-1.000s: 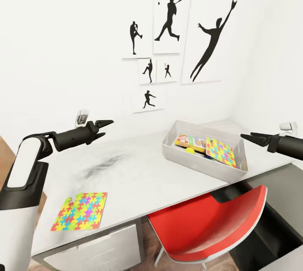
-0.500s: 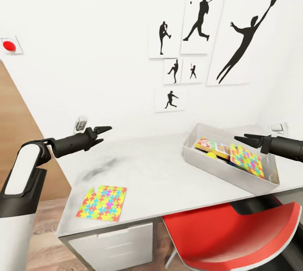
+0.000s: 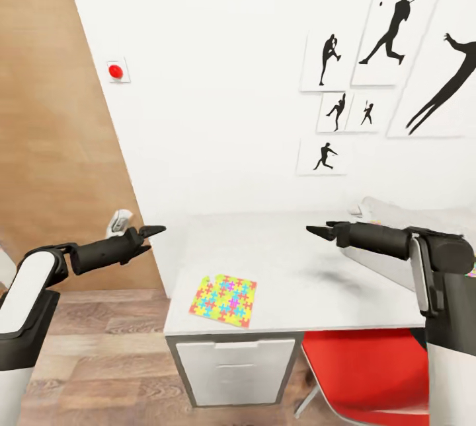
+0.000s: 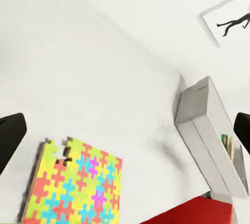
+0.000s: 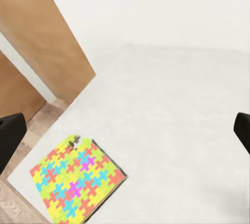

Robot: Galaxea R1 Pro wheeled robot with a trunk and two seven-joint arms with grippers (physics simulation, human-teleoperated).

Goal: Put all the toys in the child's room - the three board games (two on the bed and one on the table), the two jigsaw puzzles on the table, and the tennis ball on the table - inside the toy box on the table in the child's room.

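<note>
One jigsaw puzzle [image 3: 223, 300], a flat square of bright interlocking pieces, lies near the front left corner of the pale table [image 3: 291, 261]. The left wrist view has this puzzle [image 4: 73, 182] on the table [image 4: 104, 73], and the right wrist view has the puzzle [image 5: 75, 182] too. My left gripper [image 3: 157, 233] hangs open in the air off the table's left end. My right gripper [image 3: 316, 232] is open above the table's middle, empty. The grey toy box [image 3: 390, 209] sits at the right, mostly hidden behind my right arm. It appears as a sloped grey bin [image 4: 205, 130] in the left wrist view.
A wooden door [image 3: 59, 122] stands at the left, with a red button [image 3: 116, 71] on the white wall beside it. Black sports silhouettes [image 3: 383, 56] hang above the table. A grey drawer unit [image 3: 231, 370] and a red chair [image 3: 370, 373] sit under the table. Wood floor [image 3: 99, 347] lies to the left.
The head view has swung left, so table, box and pictures slid right and the door came in. My right gripper is now left of the toy box instead of over it.
</note>
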